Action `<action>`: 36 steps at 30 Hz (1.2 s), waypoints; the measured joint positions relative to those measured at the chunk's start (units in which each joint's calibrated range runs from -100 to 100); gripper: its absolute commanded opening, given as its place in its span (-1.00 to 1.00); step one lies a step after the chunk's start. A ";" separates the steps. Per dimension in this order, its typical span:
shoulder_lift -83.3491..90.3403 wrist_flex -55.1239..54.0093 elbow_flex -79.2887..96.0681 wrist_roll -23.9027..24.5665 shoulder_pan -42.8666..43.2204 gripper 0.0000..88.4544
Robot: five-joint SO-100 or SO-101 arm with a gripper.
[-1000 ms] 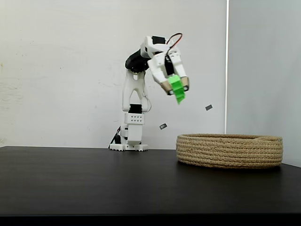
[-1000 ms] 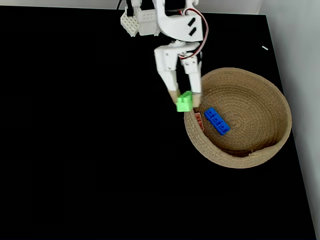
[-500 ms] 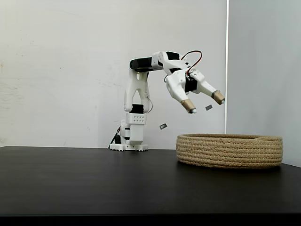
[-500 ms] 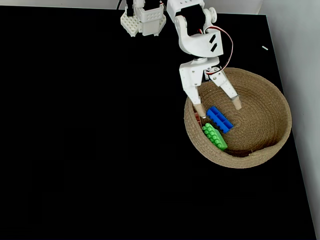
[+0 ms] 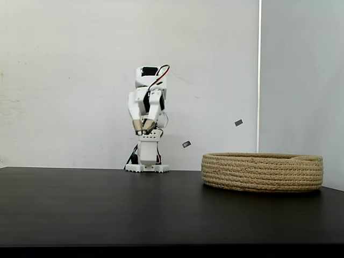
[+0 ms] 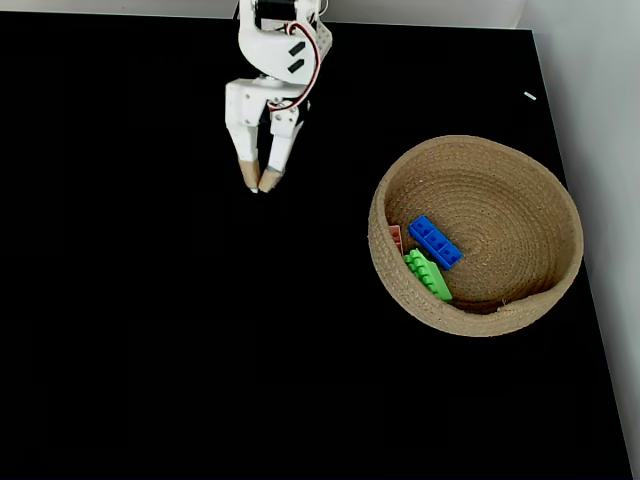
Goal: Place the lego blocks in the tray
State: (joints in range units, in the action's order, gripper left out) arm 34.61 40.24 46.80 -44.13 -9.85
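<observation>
The tray (image 6: 520,185) is a wide round basket of coiled tan rope, at the right of the top-down fixed view and low at the right (image 5: 262,172) in the side fixed view. Inside it lie three lego blocks: a blue one (image 6: 435,242), a bright green one (image 6: 428,274) and a salmon-pink one (image 6: 396,239) against the left wall. My gripper (image 6: 261,186) is well left of the tray, folded back near the arm's base, fingers together with nothing between them. In the side view the gripper (image 5: 143,130) points down, high above the table.
The black table (image 6: 150,330) stretches left and in front of the tray. The arm's white base (image 5: 146,166) stands at the back against a white wall. Small grey markers (image 5: 238,122) are stuck on the wall. The table's right edge runs close to the tray.
The green block dropped from the gripper into the tray. The gripper then opened wide over the tray, swung left and back toward the base, and shut.
</observation>
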 measured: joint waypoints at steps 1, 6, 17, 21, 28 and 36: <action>2.80 -0.97 4.15 -0.83 -0.57 -1.00; 15.61 -4.63 25.54 -4.79 -1.95 -1.00; 45.63 3.25 51.70 -10.16 -1.22 -1.00; 51.57 10.80 52.41 -9.96 1.63 -1.00; 59.71 28.58 52.41 -10.16 4.48 -1.00; 63.61 32.56 52.41 -7.47 5.94 -0.86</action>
State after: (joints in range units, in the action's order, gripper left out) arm 98.22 72.80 99.20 -51.60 -3.91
